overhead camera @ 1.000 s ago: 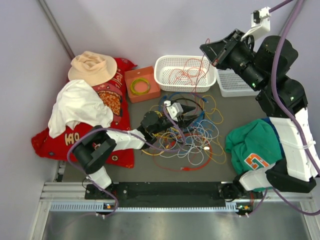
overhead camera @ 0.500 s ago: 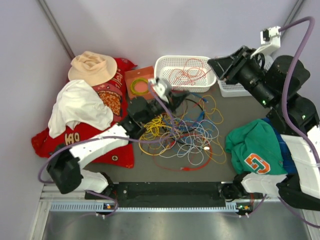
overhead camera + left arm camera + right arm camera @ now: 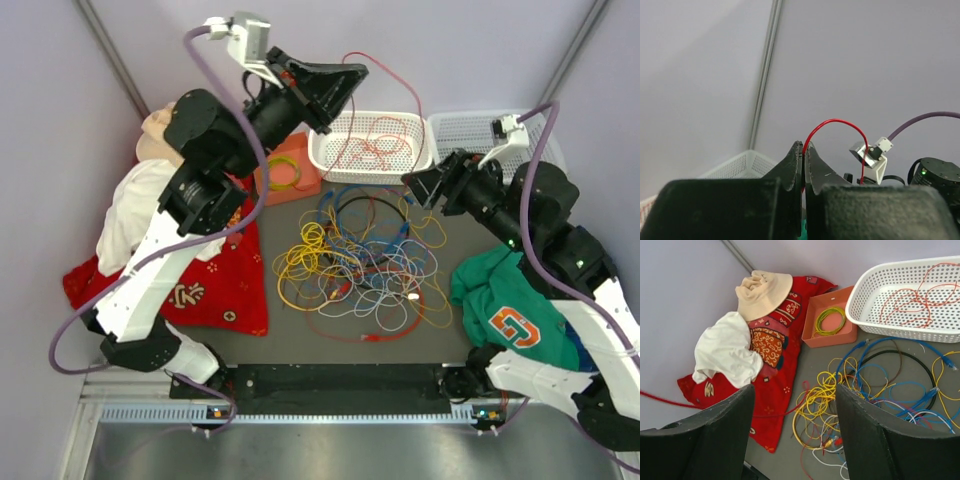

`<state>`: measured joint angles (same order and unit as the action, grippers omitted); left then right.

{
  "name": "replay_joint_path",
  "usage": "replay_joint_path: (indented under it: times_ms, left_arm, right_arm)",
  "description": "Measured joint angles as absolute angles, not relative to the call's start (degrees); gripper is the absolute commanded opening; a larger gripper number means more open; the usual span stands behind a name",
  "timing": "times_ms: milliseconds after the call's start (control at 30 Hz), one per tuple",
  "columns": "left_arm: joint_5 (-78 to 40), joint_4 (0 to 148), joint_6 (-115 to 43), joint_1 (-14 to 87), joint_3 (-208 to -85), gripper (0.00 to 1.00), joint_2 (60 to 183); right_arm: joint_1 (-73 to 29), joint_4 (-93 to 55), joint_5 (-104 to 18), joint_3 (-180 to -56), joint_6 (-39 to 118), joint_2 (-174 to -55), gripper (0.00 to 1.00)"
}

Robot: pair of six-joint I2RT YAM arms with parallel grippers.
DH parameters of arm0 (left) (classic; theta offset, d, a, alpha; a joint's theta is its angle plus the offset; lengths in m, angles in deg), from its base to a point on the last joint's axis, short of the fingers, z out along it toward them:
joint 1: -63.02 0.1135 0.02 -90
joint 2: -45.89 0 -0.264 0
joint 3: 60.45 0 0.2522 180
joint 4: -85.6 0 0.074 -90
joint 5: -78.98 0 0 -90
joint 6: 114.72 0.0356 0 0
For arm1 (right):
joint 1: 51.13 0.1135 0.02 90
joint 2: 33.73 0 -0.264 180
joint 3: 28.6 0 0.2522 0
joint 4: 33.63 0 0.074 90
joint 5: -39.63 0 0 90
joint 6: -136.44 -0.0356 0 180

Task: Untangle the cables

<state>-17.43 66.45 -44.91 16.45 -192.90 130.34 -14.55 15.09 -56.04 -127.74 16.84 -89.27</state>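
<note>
1. Up by the far wall, the left gripper (image 3: 352,72) hangs high above the table (image 3: 300,335), fingertips pinched together on a red wire (image 3: 837,120) that arcs off the tips and drops toward the white basket (image 3: 322,152).
2. That basket sits mid far edge with red-orange wires in it; a second white basket (image 3: 470,125) fills the far right corner.
3. The cables (image 3: 360,255) lie tangled at the table's centre, yellow loops on the left, blue and black toward the far side.
4. The right gripper (image 3: 415,185) hovers over the tangle's far right edge, fingers apart, holding nothing.
5. A red cloth (image 3: 215,290), white garment (image 3: 150,215) and hat (image 3: 762,290) crowd the left edge; an orange tray (image 3: 283,170) touches the basket's left side.
6. A green garment (image 3: 510,295) lies at the right edge, just beside the outermost loops.
7. Bare table runs between the tangle and the near edge.
</note>
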Motion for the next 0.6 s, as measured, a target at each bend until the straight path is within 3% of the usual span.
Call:
replay_joint_path:
  times_ms: [267,600]
  left_arm:
    - [-17.1,55.3,-47.5,16.5,-194.2,0.0,135.8]
    - [-17.2,52.1,-48.7,16.5,-198.7,0.0,136.5]
  right_arm:
    - [-14.5,11.4,-50.9,-120.8,17.5,-85.0,0.63]
    - [-14.5,8.4,-47.3,-110.6,19.9,-82.7,0.61]
